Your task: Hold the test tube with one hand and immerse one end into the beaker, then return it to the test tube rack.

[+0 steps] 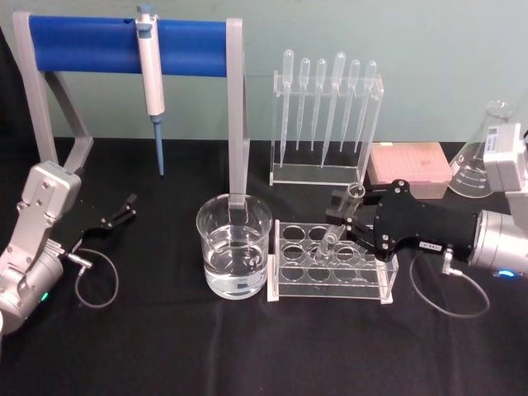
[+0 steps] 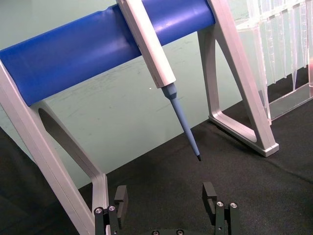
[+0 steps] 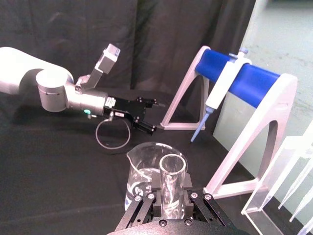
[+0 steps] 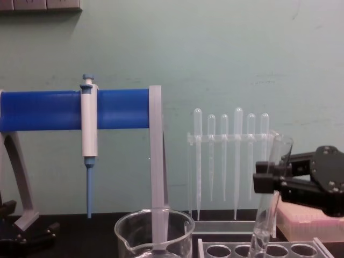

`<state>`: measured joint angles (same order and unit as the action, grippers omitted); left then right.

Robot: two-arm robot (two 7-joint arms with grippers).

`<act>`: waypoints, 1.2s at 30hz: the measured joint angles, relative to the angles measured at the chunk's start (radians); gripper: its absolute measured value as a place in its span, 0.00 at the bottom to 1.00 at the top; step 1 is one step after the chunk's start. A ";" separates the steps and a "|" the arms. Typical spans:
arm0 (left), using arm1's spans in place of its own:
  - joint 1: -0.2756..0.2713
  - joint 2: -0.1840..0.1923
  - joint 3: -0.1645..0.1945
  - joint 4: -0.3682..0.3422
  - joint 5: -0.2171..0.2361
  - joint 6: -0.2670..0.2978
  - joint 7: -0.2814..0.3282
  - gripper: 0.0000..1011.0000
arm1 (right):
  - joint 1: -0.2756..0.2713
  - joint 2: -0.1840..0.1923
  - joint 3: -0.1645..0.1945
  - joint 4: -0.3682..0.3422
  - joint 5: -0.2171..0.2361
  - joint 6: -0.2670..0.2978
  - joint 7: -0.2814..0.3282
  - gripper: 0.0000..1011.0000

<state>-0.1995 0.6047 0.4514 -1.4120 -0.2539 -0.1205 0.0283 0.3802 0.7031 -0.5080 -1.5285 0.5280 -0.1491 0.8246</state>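
- Head view: right gripper point(image 1: 353, 221) at centre right, shut on the tube point(image 1: 341, 218); tube tilted, its foot at the rack point(image 1: 332, 279), rim up; the step looks like lowering it back in; next it must settle into a rack hole and be let go; beaker point(image 1: 234, 245) just beside, roughly half full of clear liquid; left gripper point(image 1: 124, 209) idle at left.
- Left wrist view: left gripper point(image 2: 165, 199) at lower edge, jaws wide apart, nothing held.
- Right wrist view: tube point(image 3: 172, 188) pinched at bottom centre, looks empty; beaker point(image 3: 148, 171) behind.
- Chest view: tube point(image 4: 271, 191) at right, leaning, lower end at the rack point(image 4: 263, 249) rim; beaker point(image 4: 155, 233) at bottom centre.
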 joint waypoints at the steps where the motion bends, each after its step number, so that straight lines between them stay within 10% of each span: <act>1: 0.000 0.000 0.000 0.000 0.000 0.000 0.000 0.99 | 0.000 -0.001 -0.001 0.002 -0.002 0.000 0.000 0.24; 36: 0.000 0.000 0.000 0.000 0.000 0.000 0.000 0.99 | -0.011 -0.025 -0.018 0.059 -0.038 -0.020 0.002 0.24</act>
<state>-0.1995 0.6047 0.4514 -1.4120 -0.2539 -0.1205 0.0283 0.3689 0.6781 -0.5262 -1.4700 0.4903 -0.1687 0.8270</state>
